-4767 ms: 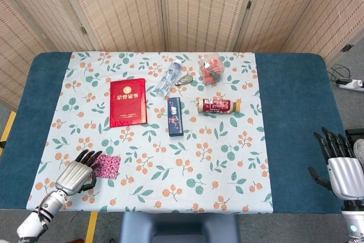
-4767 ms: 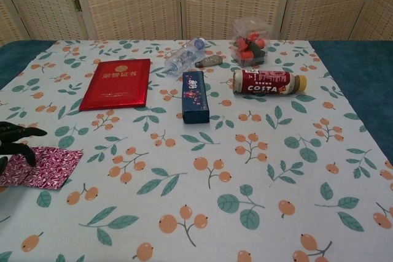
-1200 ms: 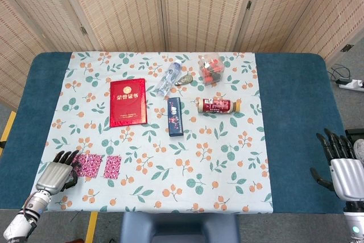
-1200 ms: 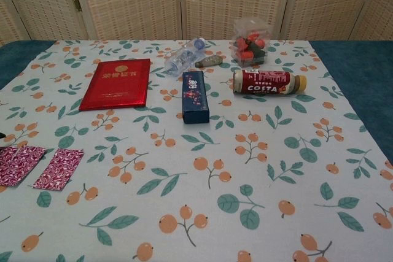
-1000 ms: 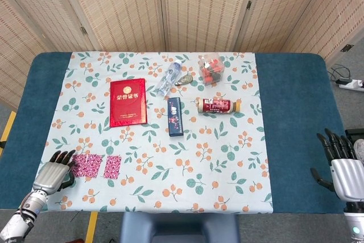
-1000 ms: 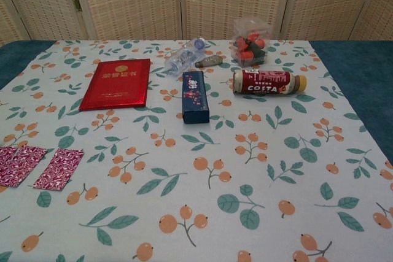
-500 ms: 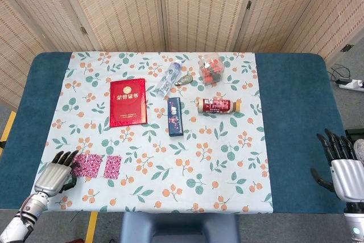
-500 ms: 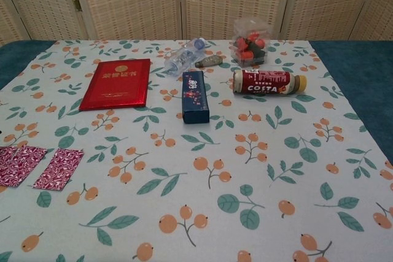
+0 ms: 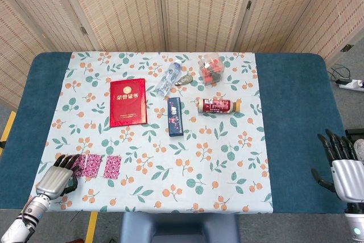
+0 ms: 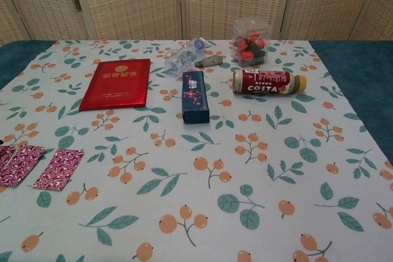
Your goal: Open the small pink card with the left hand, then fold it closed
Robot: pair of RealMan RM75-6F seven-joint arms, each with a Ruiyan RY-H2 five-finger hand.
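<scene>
1. Left robot hand (image 9: 53,178) at near left corner of bench (image 9: 296,112), palm down, fingers (image 9: 68,160) stretched forward and apart, tips at or just over left edge of pink card (image 9: 97,165); whether touching, cannot tell. Nothing held.
2. Pink card (image 10: 38,166) lying open and flat on flowered cloth (image 9: 170,157), three patterned panels side by side with pale strips between, near left front edge.
3. Right robot hand (image 9: 343,169) at near right, off cloth and over bench's blue right end, fingers upright and spread, holding nothing; well apart from every object.
4. Mid bench: dark blue box (image 9: 175,116) lying lengthwise, pointing away; same box (image 10: 194,96) central in chest view.
5. Left of box: red booklet (image 9: 128,102) with gold lettering, flat, closed.
6. Right of box: brown bottle (image 9: 218,106) on its side, cap to right; label reads COSTA (image 10: 268,81) in chest view.
7. Farther back: clear water bottle (image 9: 166,78) on its side, angled; small grey-green item (image 9: 186,79) just beside its cap end, too small to identify.
8. Far right of those: clear plastic tub (image 9: 210,69) with red pieces inside, upright.
9. Behind bench: woven folding screen (image 9: 182,4).
</scene>
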